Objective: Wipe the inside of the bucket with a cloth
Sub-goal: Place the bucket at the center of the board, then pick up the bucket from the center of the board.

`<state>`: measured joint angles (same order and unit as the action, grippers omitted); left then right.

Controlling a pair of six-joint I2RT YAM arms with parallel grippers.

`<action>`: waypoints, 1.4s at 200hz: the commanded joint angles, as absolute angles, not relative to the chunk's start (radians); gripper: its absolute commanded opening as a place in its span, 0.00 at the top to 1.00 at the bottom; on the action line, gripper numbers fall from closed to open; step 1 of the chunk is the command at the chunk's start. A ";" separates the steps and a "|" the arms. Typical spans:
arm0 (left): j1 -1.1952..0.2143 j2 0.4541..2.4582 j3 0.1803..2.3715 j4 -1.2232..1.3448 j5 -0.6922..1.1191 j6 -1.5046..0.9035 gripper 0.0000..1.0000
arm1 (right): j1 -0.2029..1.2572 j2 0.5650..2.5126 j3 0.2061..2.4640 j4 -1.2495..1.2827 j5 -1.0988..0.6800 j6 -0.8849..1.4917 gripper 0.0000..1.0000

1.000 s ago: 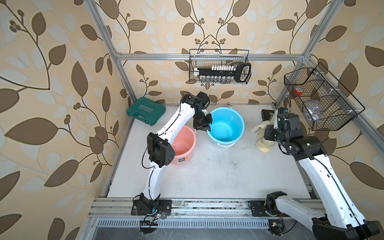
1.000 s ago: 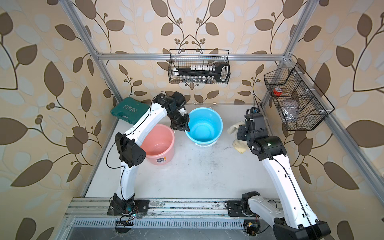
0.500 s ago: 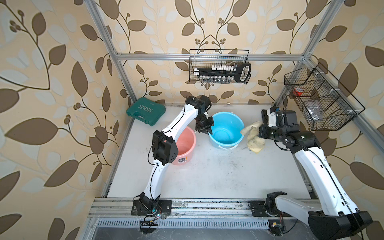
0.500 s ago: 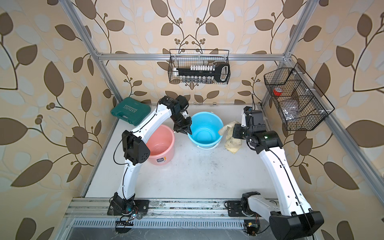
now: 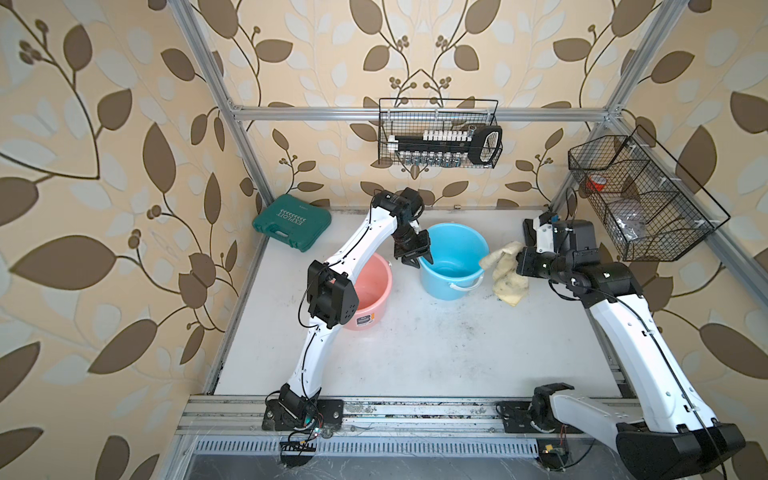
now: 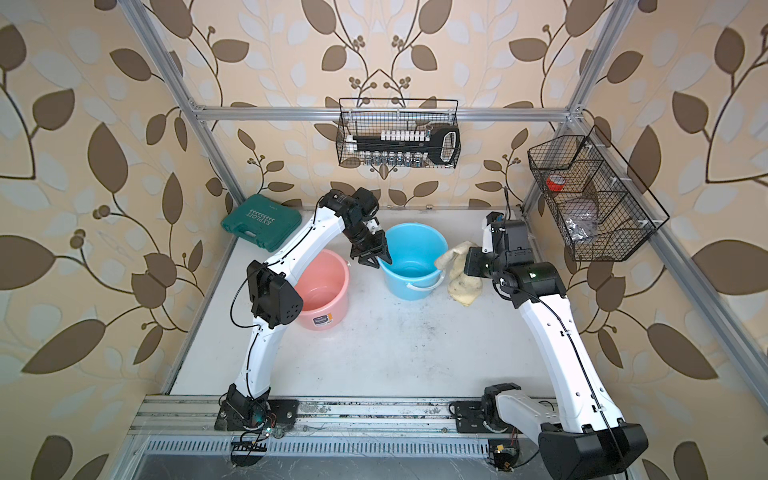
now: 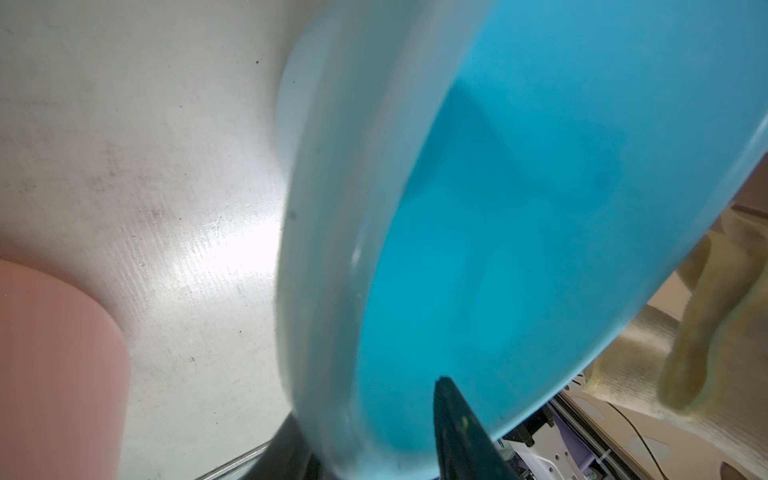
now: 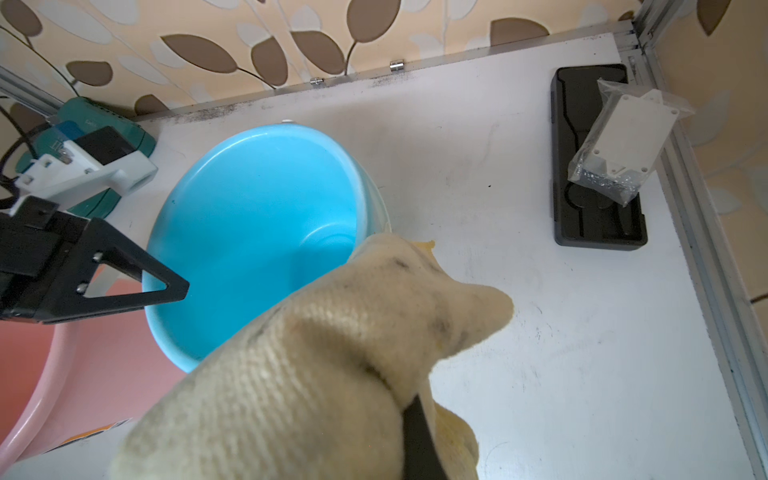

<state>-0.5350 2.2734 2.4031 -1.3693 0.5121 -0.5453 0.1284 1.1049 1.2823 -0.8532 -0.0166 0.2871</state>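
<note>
Wiping not begun: right pincer point(image 5: 516, 266) grips cloth point(image 5: 509, 282) beside bucket point(image 5: 446, 287); left pincer point(image 5: 417, 261), jaws parted, straddles rim point(image 5: 457, 225); whole interior left to wipe.

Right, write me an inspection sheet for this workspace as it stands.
Surface: white tabletop, marked with dark smudges and specks.
Job's things: blue bucket upright, nothing inside; cloth pale yellow, dirt-specked, hanging beside the bucket, not yet inside.
Clutter: pink bucket beside the blue one; green case at the rear corner; black tray holding a bagged white part.
Grippers: left pincer open, jaws astride the blue bucket's rim; right pincer shut on the cloth.
Cables: black cable loops at the left arm's elbow; nothing seen snagged.
Surroundings: wire basket of sockets on the rear rail; side basket; leaf wallpaper.
</note>
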 commanded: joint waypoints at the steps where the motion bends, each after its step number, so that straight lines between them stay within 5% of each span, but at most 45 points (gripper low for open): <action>1: -0.530 2.203 2.416 -1.337 0.469 -0.515 0.41 | 0.125 1.064 1.271 -0.811 -0.066 0.281 1.00; 13: -0.528 2.163 2.417 -1.330 0.424 -0.502 0.28 | 0.125 1.058 1.281 -0.803 -0.085 0.283 1.00; 17: -0.527 2.151 2.417 -1.330 0.410 -0.499 0.16 | 0.124 1.059 1.287 -0.805 -0.095 0.286 1.00; 27: -0.525 2.114 2.416 -1.333 0.372 -0.489 0.12 | 0.127 1.064 1.303 -0.808 -0.117 0.289 1.00; 34: -0.522 2.089 2.413 -1.341 0.333 -0.483 0.01 | 0.129 1.069 1.316 -0.813 -0.135 0.293 1.00; 98: -0.399 1.739 2.135 -1.333 0.015 -0.497 0.01 | 0.392 1.193 1.476 -0.859 -0.040 0.307 1.00; 162: -0.119 1.416 1.704 -1.247 0.084 -0.441 0.01 | 0.672 1.374 1.626 -0.833 0.028 0.326 1.00; 280: -0.041 1.545 1.573 -1.162 0.075 -0.286 0.05 | 0.783 1.556 1.677 -0.778 0.017 0.361 1.00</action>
<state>-0.0532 1.5108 1.5375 -1.1877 0.0933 -0.3382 0.7788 1.5257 1.6394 -0.8074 0.0223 0.3416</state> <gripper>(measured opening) 0.961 0.050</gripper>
